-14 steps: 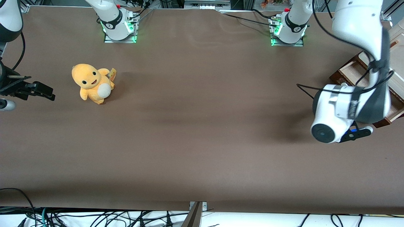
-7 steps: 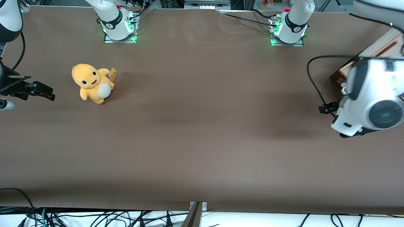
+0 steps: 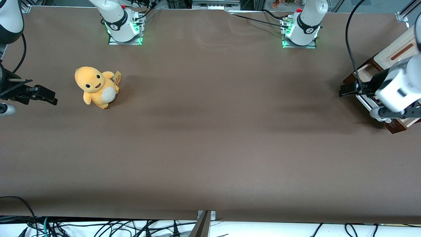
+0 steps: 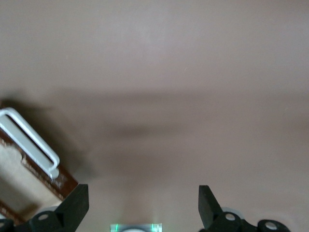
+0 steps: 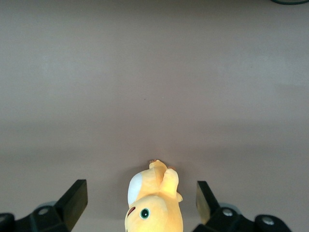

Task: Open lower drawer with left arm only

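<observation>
The lower drawer (image 3: 396,127) of the small dark brown cabinet (image 3: 394,52) stands at the working arm's end of the table. Its dark front carries a white bar handle (image 3: 370,106), and pale wood shows inside. In the left wrist view I see the white handle (image 4: 30,143), the dark drawer front (image 4: 50,175) and pale wood inside it. The left arm (image 3: 399,86) hangs over the drawer. Its black gripper (image 3: 349,89) is at the drawer's front, above the table. The gripper (image 4: 144,193) is open and empty, beside the handle and not touching it.
An orange plush toy (image 3: 95,86) sits toward the parked arm's end of the table and shows in the right wrist view (image 5: 154,205). Two white arm bases with green lights (image 3: 300,31) stand along the table edge farthest from the front camera.
The left arm's wrist has swung away from the front camera and toward the cabinet. More of the drawer front and handle now shows. The plush toy has not moved.
</observation>
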